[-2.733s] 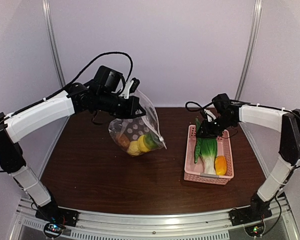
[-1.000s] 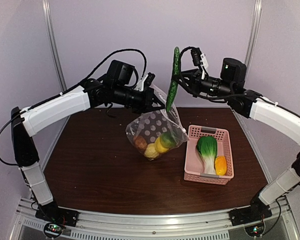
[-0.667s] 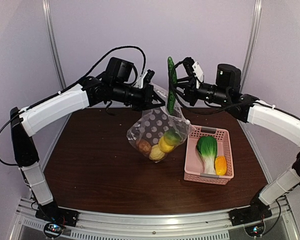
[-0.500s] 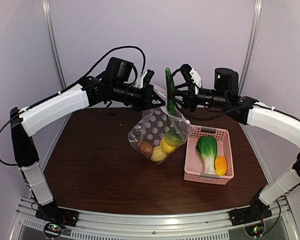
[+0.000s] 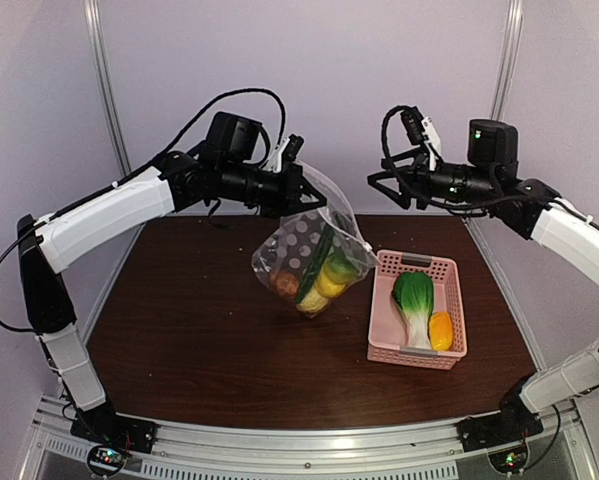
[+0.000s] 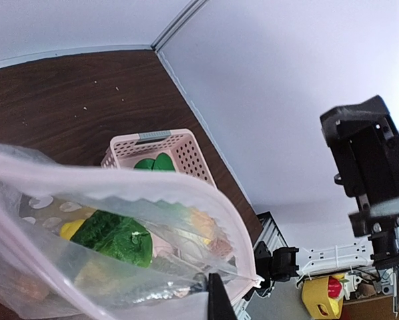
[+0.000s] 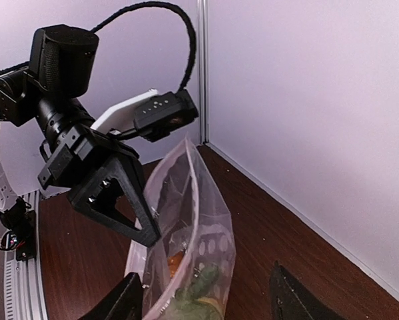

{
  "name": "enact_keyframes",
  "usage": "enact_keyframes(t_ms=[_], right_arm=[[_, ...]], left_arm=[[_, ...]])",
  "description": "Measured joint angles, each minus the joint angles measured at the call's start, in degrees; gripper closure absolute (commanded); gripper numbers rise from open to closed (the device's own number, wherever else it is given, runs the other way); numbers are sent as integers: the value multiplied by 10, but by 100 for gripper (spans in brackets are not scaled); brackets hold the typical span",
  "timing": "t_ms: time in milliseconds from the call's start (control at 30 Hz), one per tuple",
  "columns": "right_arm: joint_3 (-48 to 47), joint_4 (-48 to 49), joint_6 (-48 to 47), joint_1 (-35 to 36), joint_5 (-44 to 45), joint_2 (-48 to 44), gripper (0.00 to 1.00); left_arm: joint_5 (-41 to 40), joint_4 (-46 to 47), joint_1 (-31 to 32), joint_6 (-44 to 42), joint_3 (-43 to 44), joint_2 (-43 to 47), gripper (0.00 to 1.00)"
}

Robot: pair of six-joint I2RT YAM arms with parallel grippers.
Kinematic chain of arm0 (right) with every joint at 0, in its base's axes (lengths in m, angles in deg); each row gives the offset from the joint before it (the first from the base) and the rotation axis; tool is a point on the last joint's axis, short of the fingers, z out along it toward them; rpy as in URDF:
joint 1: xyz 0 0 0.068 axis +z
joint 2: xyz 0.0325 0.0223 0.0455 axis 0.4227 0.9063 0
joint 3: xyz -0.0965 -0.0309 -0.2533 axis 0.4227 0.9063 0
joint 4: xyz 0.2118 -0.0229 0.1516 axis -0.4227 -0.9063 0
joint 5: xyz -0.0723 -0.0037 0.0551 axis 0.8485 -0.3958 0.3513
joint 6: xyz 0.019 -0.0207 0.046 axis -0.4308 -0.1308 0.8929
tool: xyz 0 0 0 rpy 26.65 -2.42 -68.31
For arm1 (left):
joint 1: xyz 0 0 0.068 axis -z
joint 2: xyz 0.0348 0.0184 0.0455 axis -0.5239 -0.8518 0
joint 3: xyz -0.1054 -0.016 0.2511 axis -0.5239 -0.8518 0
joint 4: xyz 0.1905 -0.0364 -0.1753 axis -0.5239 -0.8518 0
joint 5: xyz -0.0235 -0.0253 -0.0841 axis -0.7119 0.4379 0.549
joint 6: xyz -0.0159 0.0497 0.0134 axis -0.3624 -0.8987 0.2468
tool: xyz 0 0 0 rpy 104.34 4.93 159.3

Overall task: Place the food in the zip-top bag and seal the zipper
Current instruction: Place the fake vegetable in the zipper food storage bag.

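Observation:
My left gripper (image 5: 296, 196) is shut on the top edge of the zip-top bag (image 5: 301, 250), which hangs open above the table. Inside it lie a long green vegetable (image 5: 322, 250), yellow lemons (image 5: 329, 284) and a brown bread piece (image 5: 284, 285). The zipper (image 5: 344, 215) runs along the mouth to a small white tab (image 5: 367, 246). To the right of the bag mouth my right gripper (image 5: 381, 187) is open and holds nothing. In the right wrist view the bag (image 7: 198, 227) hangs between my open fingers (image 7: 124, 301). The green vegetable (image 6: 112, 240) shows through the bag mouth.
A pink perforated basket (image 5: 385, 345) stands on the right of the brown table (image 5: 179, 330), holding a bok choy (image 5: 414, 300) and an orange-yellow piece (image 5: 441, 330). The basket (image 6: 186, 150) lies to the right of the bag. Pale walls close the back and sides.
The right gripper carried the long green vegetable to the bag mouth, opened and let it drop inside. It has since drawn back to the right.

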Motion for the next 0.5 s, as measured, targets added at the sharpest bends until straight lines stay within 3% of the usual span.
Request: enact_keyframes(t_ms=[233, 500], right_arm=[[0, -119, -15, -134, -3, -40, 34], [49, -344, -159, -158, 58, -30, 33]], left_arm=[[-43, -53, -8, -46, 28, 2, 100], [-43, -68, -10, -68, -3, 0, 100]])
